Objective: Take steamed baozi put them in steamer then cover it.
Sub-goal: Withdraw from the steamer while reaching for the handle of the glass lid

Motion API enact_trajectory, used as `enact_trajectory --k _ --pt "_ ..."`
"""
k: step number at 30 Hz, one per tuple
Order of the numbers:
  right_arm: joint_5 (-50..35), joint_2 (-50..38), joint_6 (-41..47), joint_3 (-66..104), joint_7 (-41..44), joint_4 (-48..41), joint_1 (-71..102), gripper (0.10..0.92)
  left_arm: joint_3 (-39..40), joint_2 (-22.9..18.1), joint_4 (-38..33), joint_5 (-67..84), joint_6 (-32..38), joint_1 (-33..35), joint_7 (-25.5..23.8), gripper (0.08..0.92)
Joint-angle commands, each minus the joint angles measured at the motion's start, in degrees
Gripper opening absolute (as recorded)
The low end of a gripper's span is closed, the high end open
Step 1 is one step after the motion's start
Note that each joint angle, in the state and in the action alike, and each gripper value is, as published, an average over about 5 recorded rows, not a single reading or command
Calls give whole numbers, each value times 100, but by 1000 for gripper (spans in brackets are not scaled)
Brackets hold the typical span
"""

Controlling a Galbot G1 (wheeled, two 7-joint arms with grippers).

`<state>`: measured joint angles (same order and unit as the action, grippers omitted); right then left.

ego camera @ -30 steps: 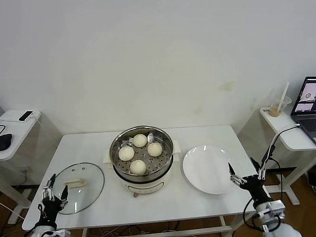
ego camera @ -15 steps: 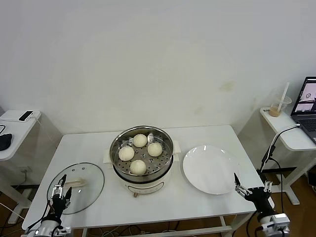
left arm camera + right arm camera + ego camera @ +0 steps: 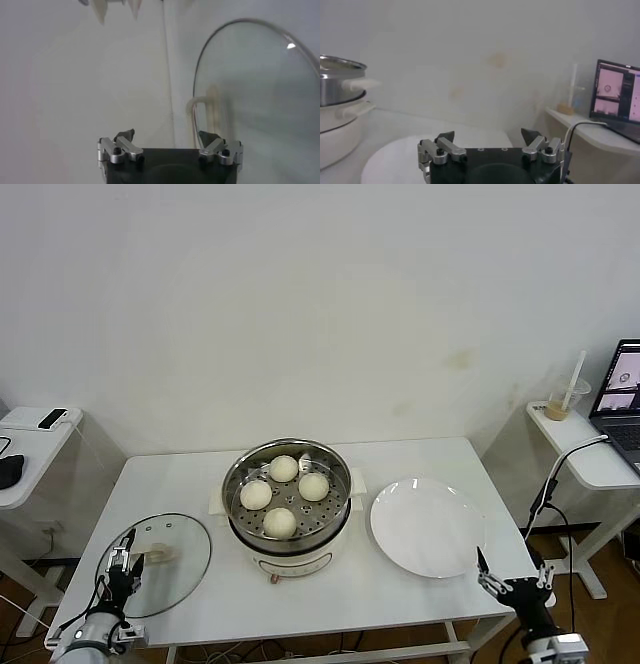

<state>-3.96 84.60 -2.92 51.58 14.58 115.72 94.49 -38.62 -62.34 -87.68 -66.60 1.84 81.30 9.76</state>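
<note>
Baozi point(image 3: 281, 494), four, sit in the uncovered steamer point(image 3: 287, 504); glass cover point(image 3: 165, 562) lies at nine o'clock; left claw point(image 3: 121, 569) and right claw point(image 3: 512, 580) gape empty.

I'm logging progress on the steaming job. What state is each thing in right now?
Steamer: uncovered, four baozi inside.
Cover: off, flat on the table, left of the steamer.
White plate: empty.
Left gripper: open, holding nothing, above the cover, near its handle.
Right gripper: open, holding nothing, beside the plate.

shiny steel steamer point(image 3: 288, 484), clear glass cover point(image 3: 158, 563), smooth matt baozi point(image 3: 280, 522), glossy white plate point(image 3: 427, 527)
</note>
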Motion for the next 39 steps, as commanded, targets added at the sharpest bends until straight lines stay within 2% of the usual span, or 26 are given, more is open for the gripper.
enact_trajectory --k 1,11,22,32,39 --pt "47 124 -17 -15 -3 9 100 823 86 45 393 -33 7 -426 -38 823" --pt "48 121 -52 -27 -6 14 169 823 154 13 753 -58 5 -862 -67 823" --pt "91 150 -42 -144 -1 8 160 823 216 -41 947 -29 31 -1033 -61 809" --pt "57 122 -26 -127 1 -7 145 823 192 -102 953 -20 101 -948 52 528" --pt "17 76 -4 -65 10 -4 122 823 120 -149 666 5 177 -730 224 320"
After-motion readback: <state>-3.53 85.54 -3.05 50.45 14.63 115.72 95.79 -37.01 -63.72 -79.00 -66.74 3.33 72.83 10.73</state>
